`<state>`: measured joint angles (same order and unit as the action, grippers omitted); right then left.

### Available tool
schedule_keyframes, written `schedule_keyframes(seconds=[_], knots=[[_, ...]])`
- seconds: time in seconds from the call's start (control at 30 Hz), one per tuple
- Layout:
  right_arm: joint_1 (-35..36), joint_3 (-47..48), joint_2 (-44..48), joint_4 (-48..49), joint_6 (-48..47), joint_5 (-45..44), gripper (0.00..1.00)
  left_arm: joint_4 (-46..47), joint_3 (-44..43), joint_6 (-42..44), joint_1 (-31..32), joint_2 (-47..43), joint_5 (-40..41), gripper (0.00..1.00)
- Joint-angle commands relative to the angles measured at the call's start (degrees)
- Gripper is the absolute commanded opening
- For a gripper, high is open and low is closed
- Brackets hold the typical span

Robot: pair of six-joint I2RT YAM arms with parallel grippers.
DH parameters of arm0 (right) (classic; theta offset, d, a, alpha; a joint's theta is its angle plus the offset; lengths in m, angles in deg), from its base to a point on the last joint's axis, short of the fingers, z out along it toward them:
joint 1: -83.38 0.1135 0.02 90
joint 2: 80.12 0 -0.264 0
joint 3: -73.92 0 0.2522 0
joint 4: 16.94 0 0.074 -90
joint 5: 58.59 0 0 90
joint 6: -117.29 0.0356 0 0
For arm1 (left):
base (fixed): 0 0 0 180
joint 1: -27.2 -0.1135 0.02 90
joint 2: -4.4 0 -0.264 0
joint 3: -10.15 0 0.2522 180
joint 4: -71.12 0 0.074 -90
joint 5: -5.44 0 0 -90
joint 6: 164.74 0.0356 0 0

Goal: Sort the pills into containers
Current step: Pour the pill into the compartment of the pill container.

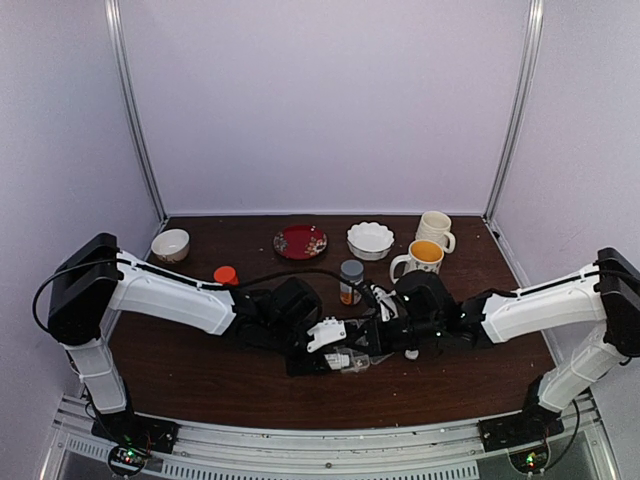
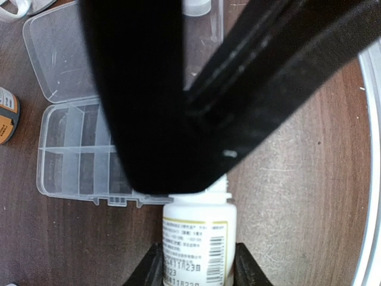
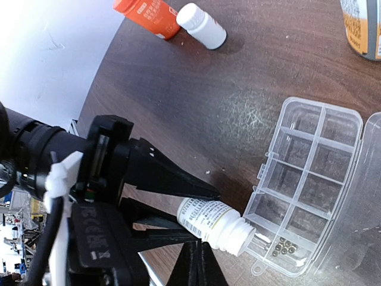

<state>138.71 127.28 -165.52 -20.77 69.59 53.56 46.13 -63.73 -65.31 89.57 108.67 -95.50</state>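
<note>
Pouring pills (image 3: 286, 245), it seems: your left gripper (image 2: 199, 271) holds the white bottle (image 3: 211, 220) at the organizer (image 3: 324, 128); right gripper (image 3: 197, 256) closed. Tilt slowly next.

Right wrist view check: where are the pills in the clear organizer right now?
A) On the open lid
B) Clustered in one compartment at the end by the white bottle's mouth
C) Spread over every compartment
B: a small cluster of pills lies in one end compartment of the organizer, beside the open mouth of the white bottle that the left hand grips; the other compartments look empty.
</note>
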Motion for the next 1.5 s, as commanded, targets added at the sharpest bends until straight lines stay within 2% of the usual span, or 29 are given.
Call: schedule_keyframes(seconds=[0.0,0.13,0.23,0.37,0.6,0.77,0.97,1.27,1.47], knots=[[-0.3,-0.6,-0.3,2.5,0.2,0.4,0.00,1.0,-1.2,0.5,0.3,1.1,-0.8,0.00],[0.4,1.0,-5.8,1.6,0.3,3.1,0.00,0.9,-1.5,0.5,0.3,1.2,-0.8,0.00],[0.7,1.3,-6.5,0.3,0.2,2.4,0.00,0.9,-1.5,0.6,0.3,1.2,-0.9,0.00],[-0.2,1.5,-3.9,-2.8,-1.2,0.4,0.00,0.8,-1.6,0.6,0.3,1.2,-0.9,0.00],[-1.1,-0.8,2.6,0.4,-1.1,-0.3,0.00,0.7,-1.6,0.5,0.2,1.3,-0.9,0.00],[-0.6,0.0,-2.6,2.2,-0.2,2.7,0.00,0.5,-1.7,0.5,0.3,1.3,-0.8,0.00],[0.7,1.6,-7.2,-0.2,-0.1,1.7,0.00,0.2,-1.8,0.5,0.3,1.3,-0.8,0.00],[-1.7,-2.3,4.2,-0.6,-1.3,-2.5,0.00,0.2,-1.8,0.5,0.3,1.3,-0.8,0.00],[-3.9,-2.8,10.7,-9.0,-4.6,-7.3,0.00,0.5,-2.0,0.5,0.3,1.3,-0.9,0.00]])
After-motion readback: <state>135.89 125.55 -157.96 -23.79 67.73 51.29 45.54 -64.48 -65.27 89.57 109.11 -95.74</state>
